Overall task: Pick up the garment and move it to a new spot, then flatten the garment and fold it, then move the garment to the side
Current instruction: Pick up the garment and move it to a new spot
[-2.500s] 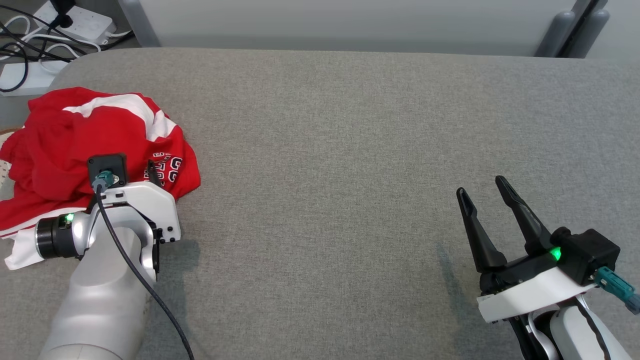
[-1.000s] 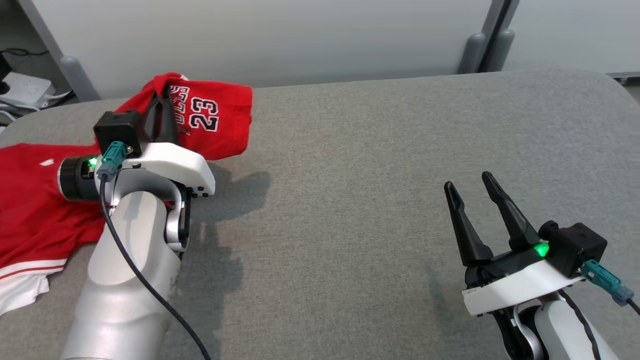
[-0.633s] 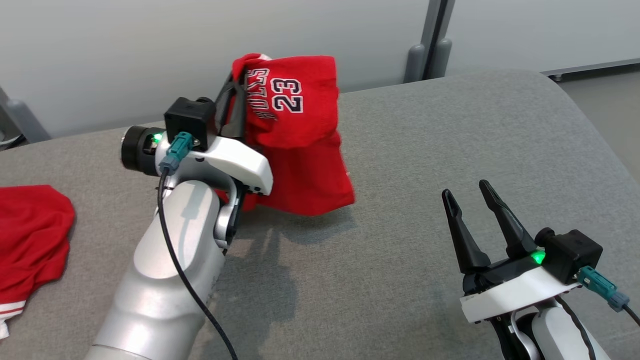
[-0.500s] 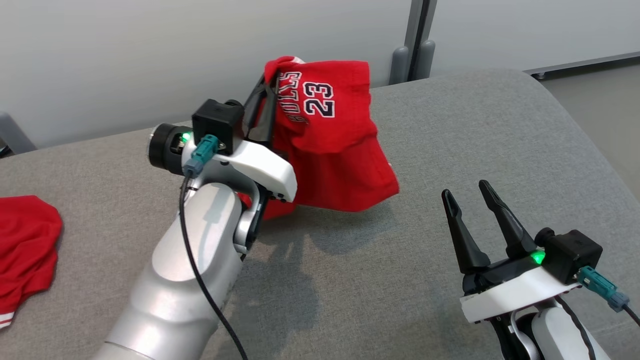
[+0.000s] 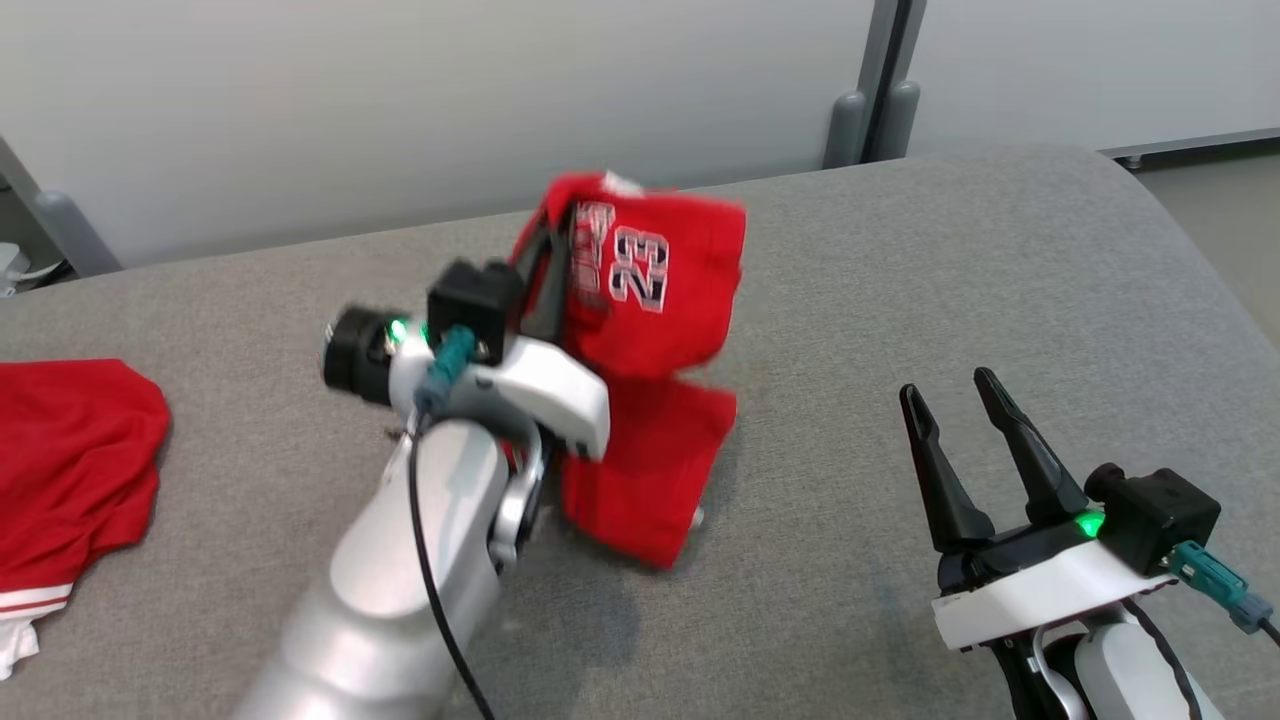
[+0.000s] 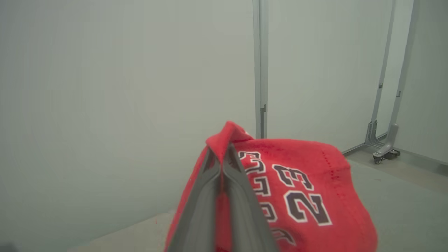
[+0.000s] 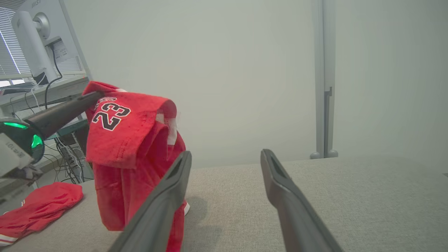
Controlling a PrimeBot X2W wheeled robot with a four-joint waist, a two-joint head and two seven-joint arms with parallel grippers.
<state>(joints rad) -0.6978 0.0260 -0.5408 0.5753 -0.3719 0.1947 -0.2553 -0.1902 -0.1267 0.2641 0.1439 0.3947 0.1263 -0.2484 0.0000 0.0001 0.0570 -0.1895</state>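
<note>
Two red cloths on the grey table [image 5: 900, 260]: spare red pile [image 5: 80, 450] at its left edge; the garment [image 5: 650, 300] now hangs over its middle, carried across from that edge, hem near the surface. My left gripper [image 5: 548, 262] stays pinched on the top fold; right gripper [image 5: 962, 400] idles wide near the table's right. Relocation nearly done, flattening next.

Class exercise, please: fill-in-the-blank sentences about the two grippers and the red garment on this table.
1. The left gripper is shut on a red garment printed with the number ___.
2. The right gripper is ___ and holds nothing.
3. A second red cloth lies on the grey table at the head view's ___ edge.
Missing words: 23; open; left.
</note>
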